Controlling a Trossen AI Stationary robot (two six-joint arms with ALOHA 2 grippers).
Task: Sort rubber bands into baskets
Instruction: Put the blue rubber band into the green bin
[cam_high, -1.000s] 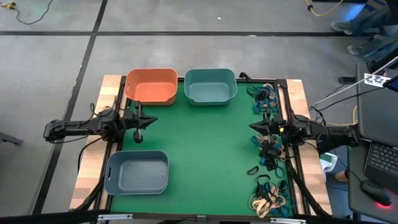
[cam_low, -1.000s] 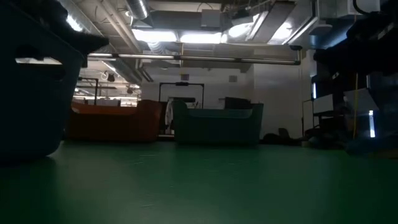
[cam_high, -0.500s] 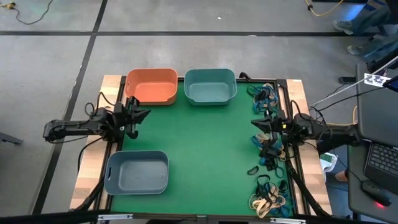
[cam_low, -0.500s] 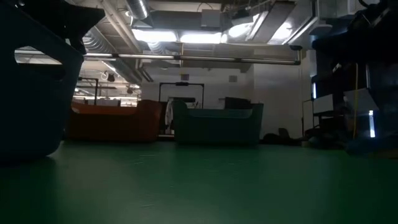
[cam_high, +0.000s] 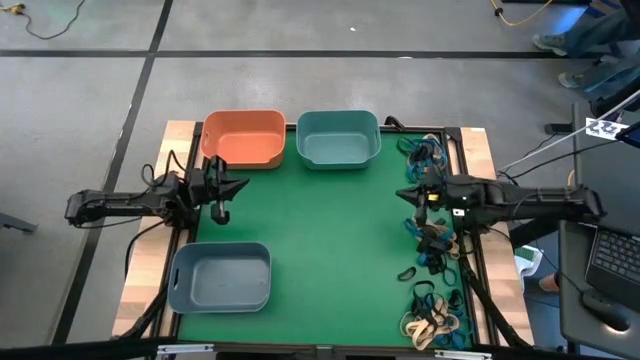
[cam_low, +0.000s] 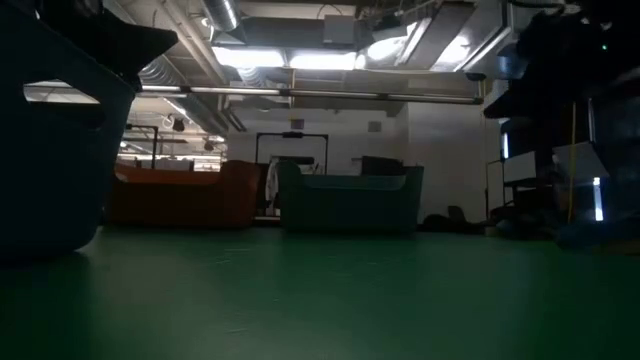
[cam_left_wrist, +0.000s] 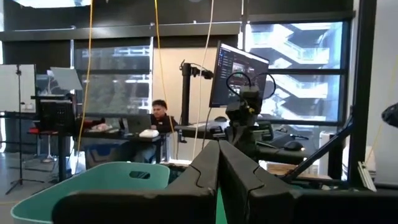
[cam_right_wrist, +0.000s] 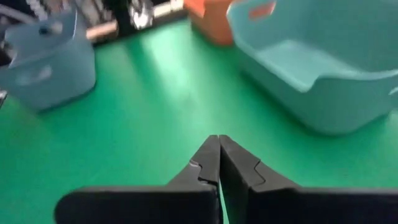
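Three baskets stand on the green mat: orange (cam_high: 244, 137) and teal (cam_high: 339, 137) at the far edge, grey-blue (cam_high: 220, 276) at the near left. Rubber bands in black, teal and tan lie in loose heaps along the mat's right edge (cam_high: 428, 155), (cam_high: 437, 245), (cam_high: 432, 320). My left gripper (cam_high: 242, 186) is shut and holds nothing; it hovers at the mat's left side between the orange and grey-blue baskets, pointing toward the right edge (cam_left_wrist: 217, 149). My right gripper (cam_high: 402, 194) is shut and holds nothing; it hovers beside the rubber bands, tipped down over bare mat (cam_right_wrist: 217, 140).
A dark frame (cam_high: 462, 160) borders the mat, and black cables run along both sides. Bare green mat (cam_high: 330, 240) lies between the two grippers. A laptop (cam_high: 610, 250) sits beyond the right edge. A person sits at a desk (cam_left_wrist: 155, 118) in the room behind.
My right arm has stretched out. Its gripper has kept about the same height, shifted slightly toward the table's far left and tipped downward, still shut. My left gripper has tipped up a little in place, still shut.
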